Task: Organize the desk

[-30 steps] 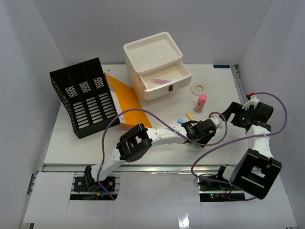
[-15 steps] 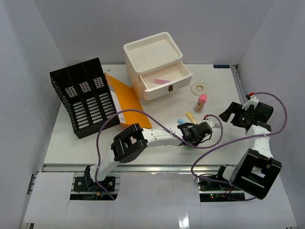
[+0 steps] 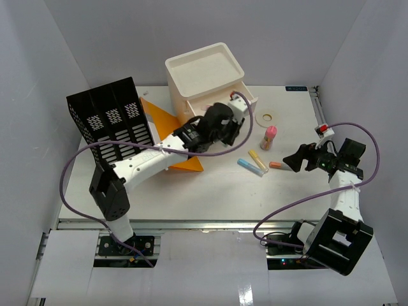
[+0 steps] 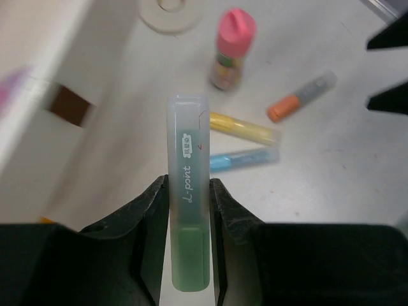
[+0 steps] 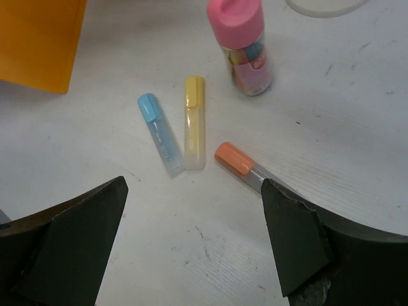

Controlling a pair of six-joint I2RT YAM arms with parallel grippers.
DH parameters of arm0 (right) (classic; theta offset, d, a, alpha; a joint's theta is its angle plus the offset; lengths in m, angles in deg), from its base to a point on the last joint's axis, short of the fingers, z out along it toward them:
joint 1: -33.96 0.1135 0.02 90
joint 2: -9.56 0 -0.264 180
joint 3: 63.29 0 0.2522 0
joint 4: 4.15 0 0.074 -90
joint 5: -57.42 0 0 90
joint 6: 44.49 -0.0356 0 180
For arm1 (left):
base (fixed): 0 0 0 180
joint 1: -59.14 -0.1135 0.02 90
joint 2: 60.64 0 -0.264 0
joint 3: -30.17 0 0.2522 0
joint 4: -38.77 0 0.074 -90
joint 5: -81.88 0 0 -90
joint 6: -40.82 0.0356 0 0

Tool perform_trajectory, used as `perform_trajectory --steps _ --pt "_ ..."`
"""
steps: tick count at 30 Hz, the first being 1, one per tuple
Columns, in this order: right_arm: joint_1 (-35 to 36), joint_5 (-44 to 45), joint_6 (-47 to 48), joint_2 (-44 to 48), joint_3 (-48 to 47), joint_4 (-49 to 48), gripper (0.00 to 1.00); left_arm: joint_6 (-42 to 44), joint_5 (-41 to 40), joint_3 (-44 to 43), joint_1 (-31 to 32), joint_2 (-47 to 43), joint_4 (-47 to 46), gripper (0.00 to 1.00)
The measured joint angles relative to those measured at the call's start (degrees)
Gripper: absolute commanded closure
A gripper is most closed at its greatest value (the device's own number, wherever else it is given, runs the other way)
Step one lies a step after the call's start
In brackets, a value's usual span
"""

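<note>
The white desk holds a cream drawer box at the back. My left gripper hovers in front of the box's open drawer, shut on a green highlighter that sticks out forward between the fingers. Below it lie a blue highlighter, a yellow highlighter and an orange highlighter. My right gripper is open and empty, just right of the orange highlighter, which lies near its right finger. The drawer's inside is partly hidden by my left arm.
A pink-capped bottle stands behind the highlighters, with a tape roll further back. A black file holder stands at the left, with an orange folder lying beside it. White walls enclose the desk on three sides.
My left arm has lifted the green highlighter from the desk's front and swung it back to the drawer box. My right gripper has shifted a little left, toward the orange highlighter.
</note>
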Motion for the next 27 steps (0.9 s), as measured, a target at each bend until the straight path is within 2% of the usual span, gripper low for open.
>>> perform_trajectory --steps 3,9,12,15,20,23,25,27 --pt "0.0 -3.15 3.17 0.31 0.0 1.49 0.08 5.0 2.24 -1.45 -6.05 -1.74 -2.22 1.0" --pt "0.0 -6.07 6.21 0.94 0.0 2.74 0.08 14.59 8.62 -7.47 -11.76 0.57 -3.83 0.99" --pt "0.0 -6.72 7.23 1.07 0.0 3.36 0.08 18.97 10.52 -10.64 -14.34 2.92 -4.39 0.94" --pt "0.0 -7.01 7.88 1.21 0.0 3.74 0.08 21.73 10.8 -12.52 -16.17 5.56 -4.82 0.82" --pt "0.0 -8.06 9.86 1.36 0.0 4.61 0.08 24.73 10.65 -15.15 -17.66 10.01 -4.26 0.35" --pt "0.31 -9.39 12.31 1.4 0.0 6.02 0.09 25.48 10.02 -16.99 -17.9 12.36 -4.02 0.11" --pt "1.05 -9.95 14.77 1.39 -0.01 7.11 0.1 25.4 9.34 -17.75 -17.94 12.99 -3.6 0.02" --pt "2.56 -9.85 18.26 1.28 -0.25 8.72 0.1 24.75 8.97 -18.83 -17.95 13.12 -2.91 0.02"
